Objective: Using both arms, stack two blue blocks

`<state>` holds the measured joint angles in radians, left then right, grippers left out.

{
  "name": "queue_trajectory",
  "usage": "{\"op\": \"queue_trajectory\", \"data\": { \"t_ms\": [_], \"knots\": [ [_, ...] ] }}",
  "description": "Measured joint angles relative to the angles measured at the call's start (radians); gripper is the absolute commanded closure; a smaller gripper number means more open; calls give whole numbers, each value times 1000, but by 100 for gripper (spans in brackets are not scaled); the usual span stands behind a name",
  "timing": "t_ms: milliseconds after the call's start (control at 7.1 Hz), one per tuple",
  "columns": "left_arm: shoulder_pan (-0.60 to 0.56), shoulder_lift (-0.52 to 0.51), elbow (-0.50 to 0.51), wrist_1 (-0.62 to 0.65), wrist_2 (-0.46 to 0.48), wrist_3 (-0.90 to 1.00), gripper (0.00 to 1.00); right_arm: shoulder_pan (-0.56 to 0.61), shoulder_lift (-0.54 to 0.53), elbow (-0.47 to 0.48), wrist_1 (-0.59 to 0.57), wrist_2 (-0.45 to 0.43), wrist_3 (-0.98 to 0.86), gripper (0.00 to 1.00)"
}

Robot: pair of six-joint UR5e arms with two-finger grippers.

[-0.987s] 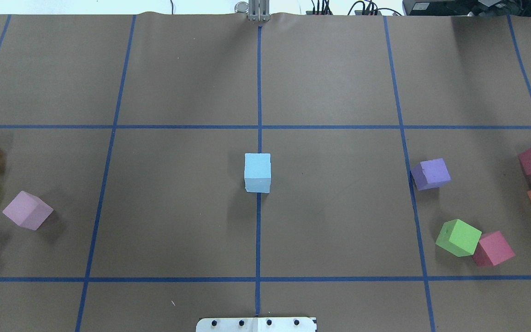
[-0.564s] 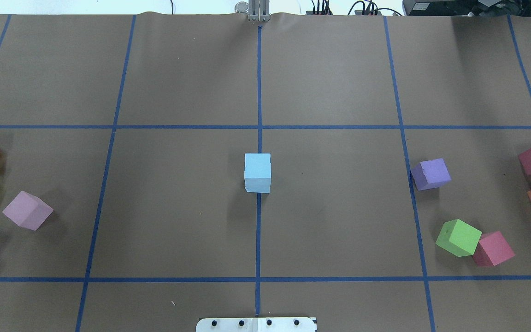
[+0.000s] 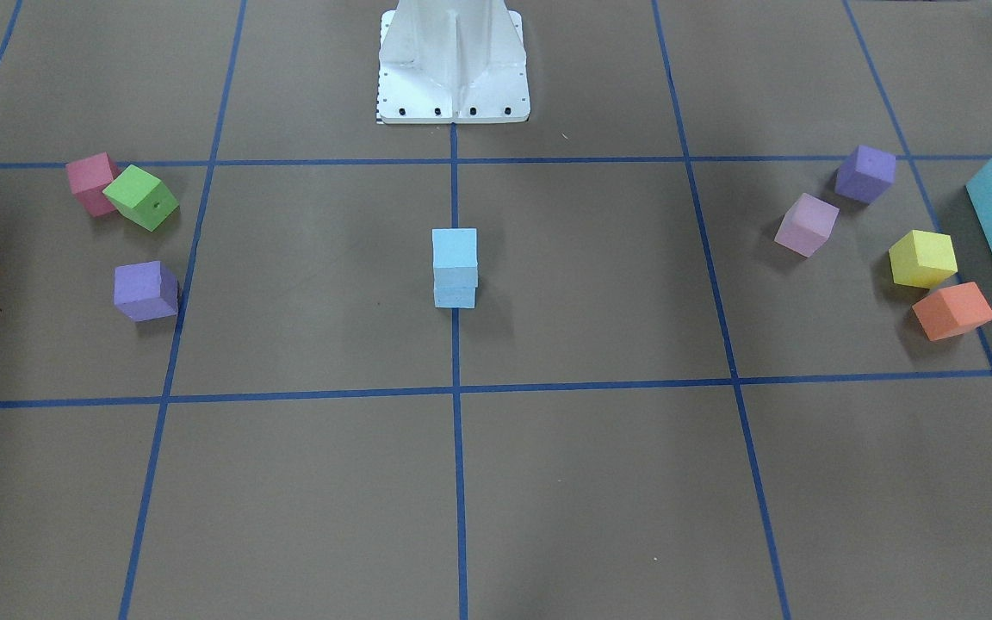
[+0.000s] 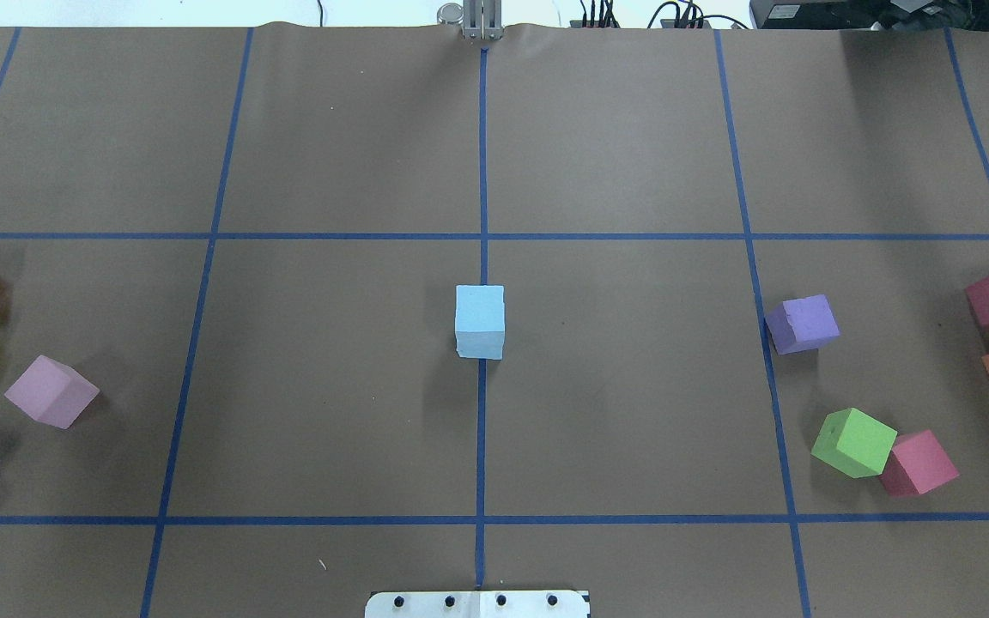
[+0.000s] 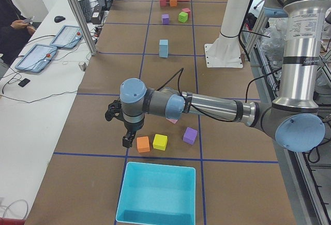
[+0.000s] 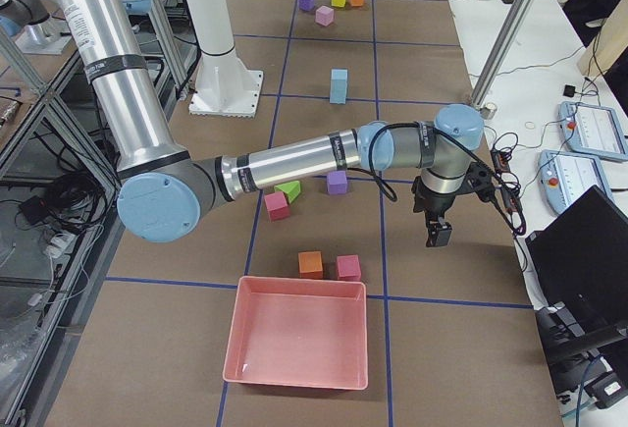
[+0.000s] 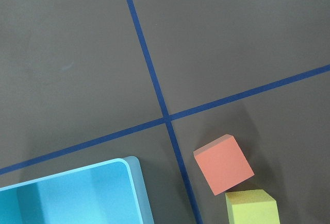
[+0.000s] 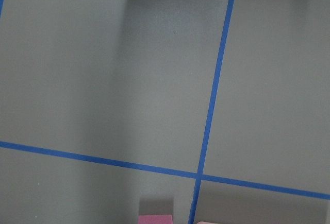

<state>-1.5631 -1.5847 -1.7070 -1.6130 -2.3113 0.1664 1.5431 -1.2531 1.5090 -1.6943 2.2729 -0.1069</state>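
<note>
**A:** Where do the two blue blocks sit?

**B:** One is on top of the other. The upper blue block [image 3: 455, 249] rests on the lower blue block [image 3: 455, 296], upright, with the sides near enough flush. They stand in the middle of the table [image 4: 331, 386], right on the centre tape line [image 3: 458, 482] and out in front of the white base plate [image 3: 453, 103].

**A:** And the grippers?

**B:** Both are well apart from the blocks, one at each end of the table. The left gripper [image 5: 126, 140] hangs pointing down, high above the table, at the end with an orange cube [image 5: 143, 144] and the turquoise box [image 5: 158, 191]. Only a side camera catches it, so I cannot tell whether its fingers are spread or together. The right gripper [image 6: 438, 235] hangs pointing down over the table toward the operators' edge, beyond a purple cube [image 6: 337, 183]. It also shows only in a side view, so I cannot tell its state either.

**A:** What lies around them?

**B:** At the left gripper's end, a yellow cube [image 5: 160, 141] sits just beside the orange cube, with a violet cube [image 5: 190, 135] near those two. A pale pink cube [image 3: 805, 224] lies a little further in toward the middle. At the right gripper's end, a green cube [image 6: 287, 191] leans against a rose cube [image 6: 277, 205]. Closer to that end of the table, a second orange cube [image 6: 310, 264] and a magenta cube [image 6: 347, 268] sit side by side, just before the salmon tray [image 6: 294, 380].
</note>
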Motion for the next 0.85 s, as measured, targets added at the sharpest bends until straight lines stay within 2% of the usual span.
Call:
{"op": "queue_trajectory", "data": {
  "t_ms": [282,846],
  "knots": [
    [-1,-1,1,0,1,-3,2,-4,-23,-11,45,4,3,0],
    [-2,0,1,1,1,-6,2,-6,-26,-39,48,8,3,0]
  ]
}}
